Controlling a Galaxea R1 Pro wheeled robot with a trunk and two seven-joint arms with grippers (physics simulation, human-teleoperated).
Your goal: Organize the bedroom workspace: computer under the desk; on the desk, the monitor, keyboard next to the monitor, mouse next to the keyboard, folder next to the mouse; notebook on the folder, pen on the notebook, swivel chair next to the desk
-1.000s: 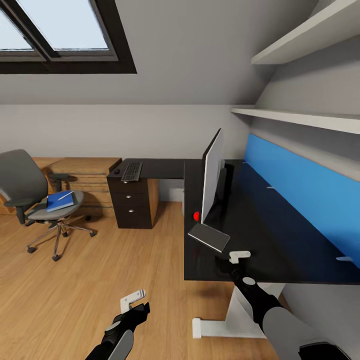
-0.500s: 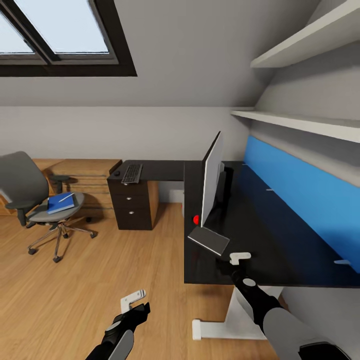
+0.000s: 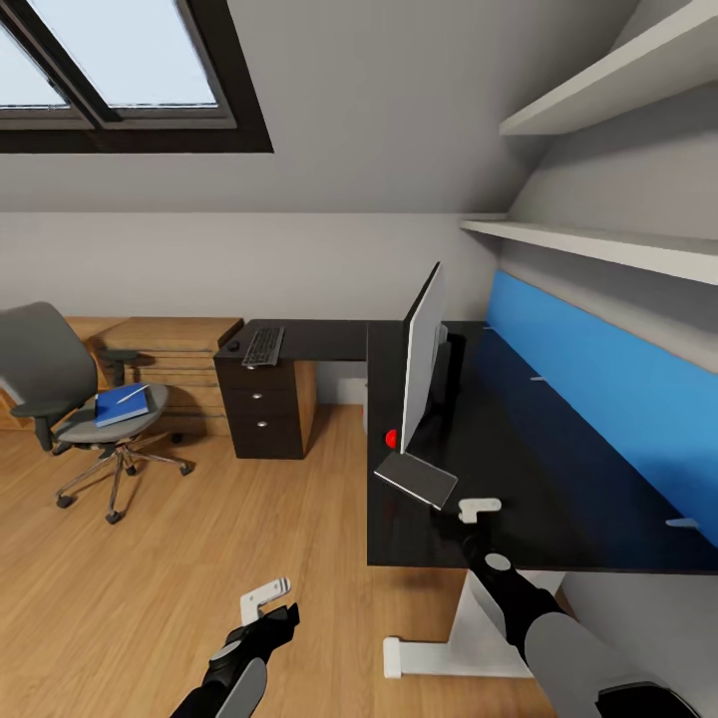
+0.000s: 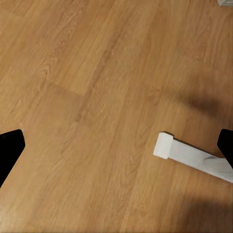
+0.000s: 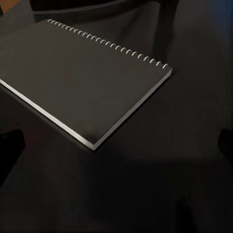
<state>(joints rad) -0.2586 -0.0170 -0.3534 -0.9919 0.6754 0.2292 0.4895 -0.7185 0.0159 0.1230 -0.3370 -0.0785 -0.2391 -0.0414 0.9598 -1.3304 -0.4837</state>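
- Head view, item one: notebook (image 3: 417, 479), flat on the black tabletop (image 3: 558, 469) at the foot of the monitor (image 3: 423, 354), just ahead of the right gripper (image 3: 477, 512).
- Right wrist view: notebook (image 5: 80, 82) shows a dark cover, spiral binding along the far edge and a pale page block along the near edge. Judged light and fairly stiff, but thin, so hard to pinch while it lies flush.
- Suggested hold: the near corner or free long edge, away from the spiral; sliding it past the tabletop rim first may expose an edge.
- Right gripper: fingers spread, holding nothing.
- Left gripper (image 3: 265, 595): low over the wooden floor (image 4: 87, 97), fingers apart, empty.
- Folder (image 3: 122, 405) with pen (image 3: 130, 393) on it: on the swivel chair (image 3: 70, 399), well away from both grippers.
- Keyboard (image 3: 263, 345) and mouse (image 3: 232, 343): on the far wing of the tabletop.
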